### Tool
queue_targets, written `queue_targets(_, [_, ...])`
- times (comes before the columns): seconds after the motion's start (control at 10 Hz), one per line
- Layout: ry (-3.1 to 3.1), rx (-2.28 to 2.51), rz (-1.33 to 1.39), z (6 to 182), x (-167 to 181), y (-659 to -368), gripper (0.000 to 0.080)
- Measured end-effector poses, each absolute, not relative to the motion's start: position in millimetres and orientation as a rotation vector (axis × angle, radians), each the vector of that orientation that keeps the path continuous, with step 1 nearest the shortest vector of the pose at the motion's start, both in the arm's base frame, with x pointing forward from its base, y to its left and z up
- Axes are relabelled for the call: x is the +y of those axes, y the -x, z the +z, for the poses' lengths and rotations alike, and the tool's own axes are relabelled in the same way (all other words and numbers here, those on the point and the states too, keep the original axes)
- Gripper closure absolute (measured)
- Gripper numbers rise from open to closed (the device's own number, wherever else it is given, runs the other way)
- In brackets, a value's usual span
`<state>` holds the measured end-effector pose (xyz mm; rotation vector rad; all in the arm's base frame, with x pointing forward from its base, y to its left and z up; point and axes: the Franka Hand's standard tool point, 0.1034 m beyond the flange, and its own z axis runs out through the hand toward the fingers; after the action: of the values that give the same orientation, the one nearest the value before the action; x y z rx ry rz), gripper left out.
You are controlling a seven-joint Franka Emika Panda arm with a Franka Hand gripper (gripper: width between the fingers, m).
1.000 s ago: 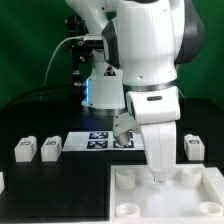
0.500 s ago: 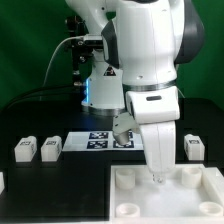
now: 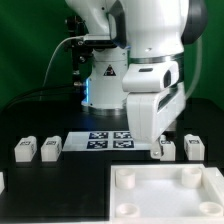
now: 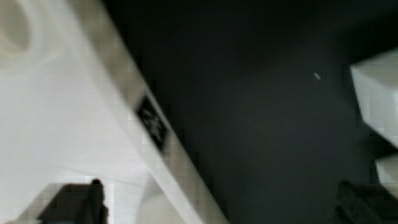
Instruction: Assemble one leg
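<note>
Several legs, small white blocks with tags, lie on the black table: two at the exterior view's left and two at its right. My gripper hangs just above and beside the nearer right leg; I cannot tell whether it touches it. The large white panel with corner sockets lies in front. In the wrist view my gripper is open and empty over the black table, with the panel edge on one side and a white leg on the other.
The marker board lies behind the panel, in front of the arm's base. A small white piece shows at the left edge of the exterior view.
My gripper has risen off the panel's back edge and moved back toward the legs at the exterior view's right. The wrist has turned. A leg hidden before now shows.
</note>
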<state>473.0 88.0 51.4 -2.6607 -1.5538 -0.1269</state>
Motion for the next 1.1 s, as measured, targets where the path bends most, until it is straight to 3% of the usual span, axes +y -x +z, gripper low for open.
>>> queue_targets(0.3, [2.915, -0.863, -0.120, 59.2, 147.6, -470.4, 0.0151])
queue_targets(0.7, [2.987, -0.338, -0.074, 55.0, 144.4, -466.1, 0.0151])
queue_targets(1.1, [3.007, -0.096, 0.121, 35.2, 165.1, -423.3, 0.0151])
